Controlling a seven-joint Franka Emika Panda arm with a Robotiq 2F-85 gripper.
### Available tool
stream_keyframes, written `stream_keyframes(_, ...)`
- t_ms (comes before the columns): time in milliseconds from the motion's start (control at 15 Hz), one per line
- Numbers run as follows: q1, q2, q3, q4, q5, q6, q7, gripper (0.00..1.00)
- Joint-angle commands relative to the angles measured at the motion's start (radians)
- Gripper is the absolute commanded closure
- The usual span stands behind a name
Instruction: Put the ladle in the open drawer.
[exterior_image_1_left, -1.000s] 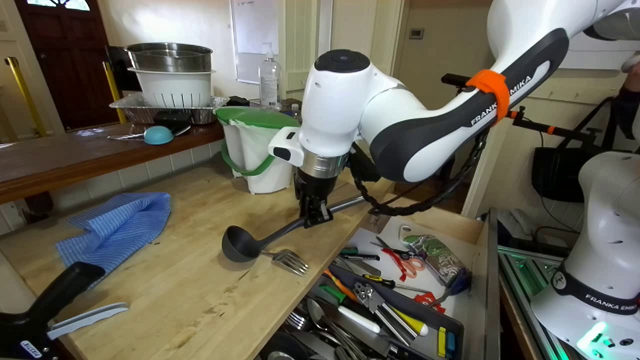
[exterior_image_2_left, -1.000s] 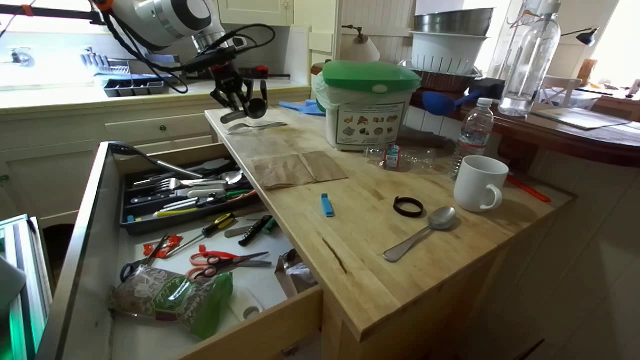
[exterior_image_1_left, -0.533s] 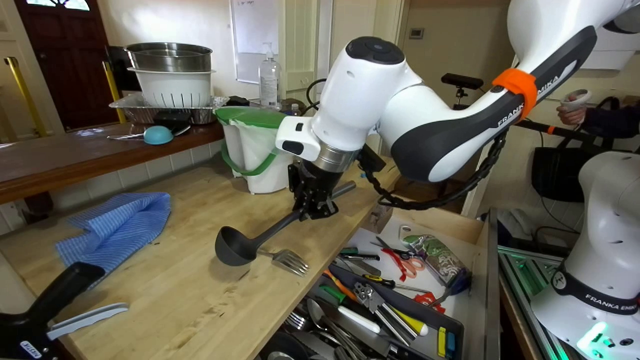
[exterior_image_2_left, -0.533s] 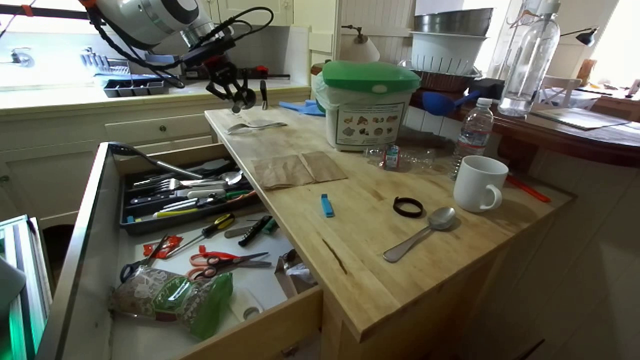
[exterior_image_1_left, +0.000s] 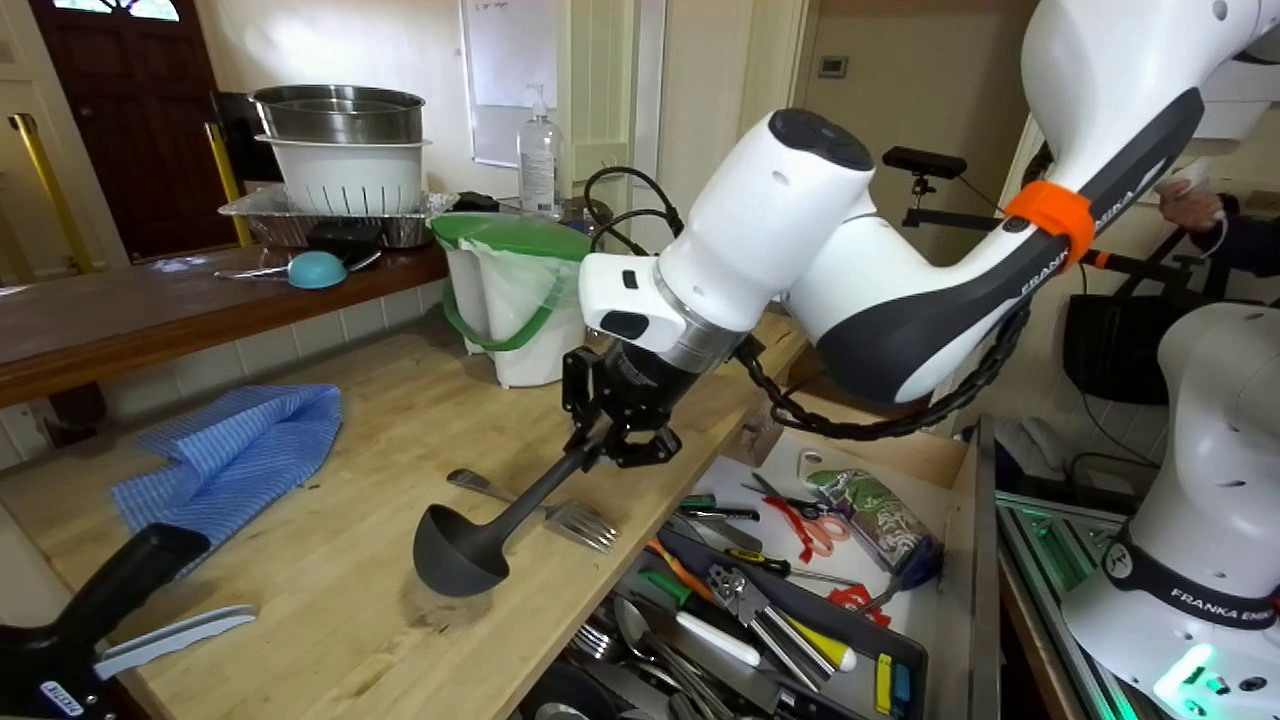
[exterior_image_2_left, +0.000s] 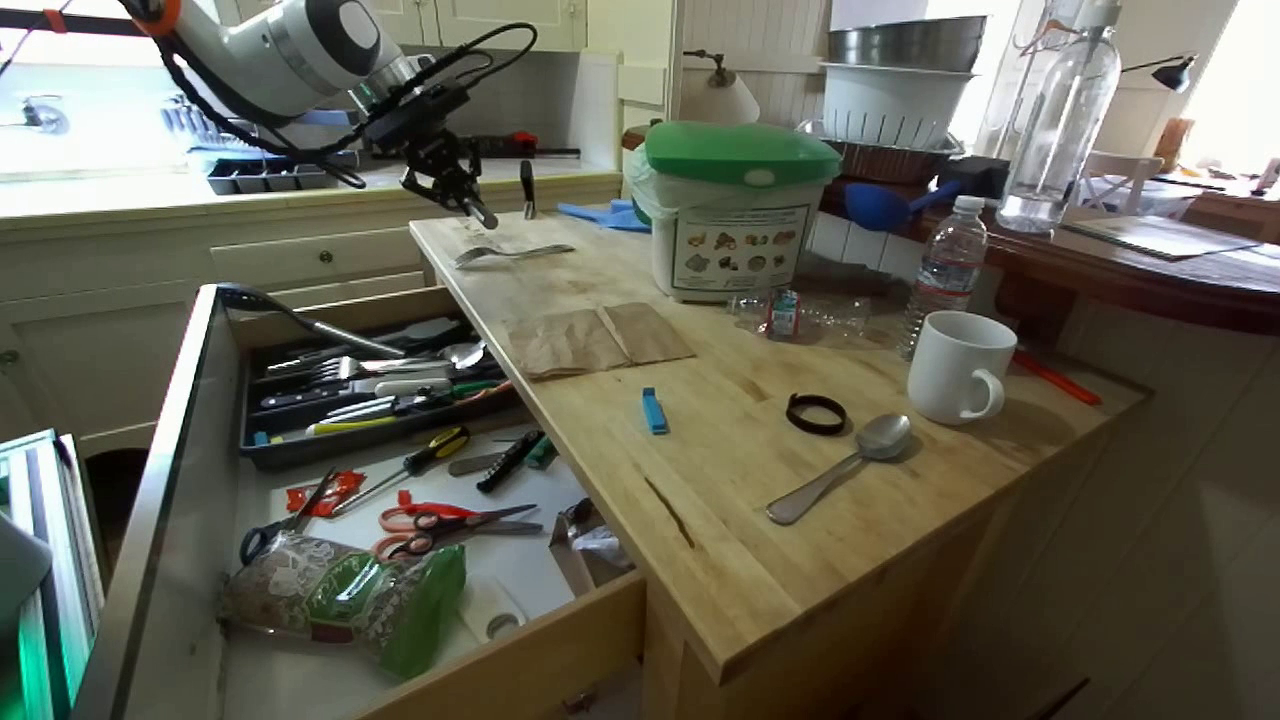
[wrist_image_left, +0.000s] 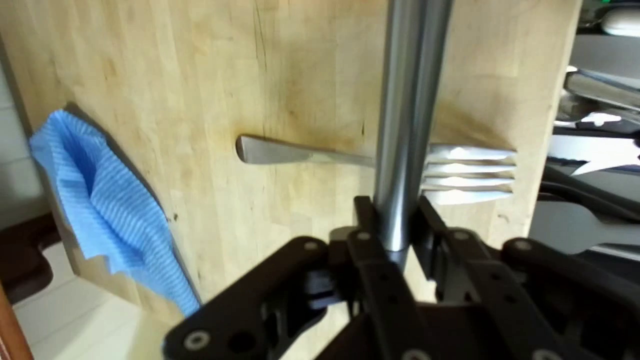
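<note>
The carry seems to be the step in hand. In an exterior view, which sets left, right, near and far here, the ladle is held tilted over the desk, bowl low at the near left, handle rising towards the far right; its shadow sits so close beneath that I can't be sure whether the bowl touches wood. The fingers are clamped on the handle, one to each side. Right of them is the open drawer; the ladle is not yet over it. I judge the next move calls for a lift, a shift to the right, then lowering and letting go.

For room, a black-handled tool and a blue cloth at the left lie well apart from the ladle. A white bin stands on the far side, so a swing that way looks tight. Beneath the handle, in the wrist view, lies a fork, tines towards the drawer; a low bowl could catch it. Next comes the desk's long right edge, which the bowl must clear. The handle runs roughly along that edge, so little turning should be needed. Inside the drawer, the near part holds a crammed dark tray, with a long-handled utensil slanting up to the rim; the far part, with scissors and a packet, looks looser.
</note>
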Motion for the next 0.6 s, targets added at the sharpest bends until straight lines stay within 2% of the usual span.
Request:
stream_keyframes(0, -0.016, -0.038, 0.017, -0.138, 0.001, 0.246, -0.078, 0.94)
stream_keyframes(133, -0.004, -0.05, 0.034, -0.218, 0.042, 0.359, -0.091, 0.94)
stream_keyframes(267, 0.005, -0.075, 0.057, -0.289, 0.067, 0.386, -0.048, 0.94)
stream_keyframes(400, 0.033, -0.155, 0.054, -0.35, 0.04, 0.307, 0.062, 0.94)
stream_keyframes(533, 0.049, -0.26, 0.06, -0.393, -0.012, 0.19, 0.227, 0.94)
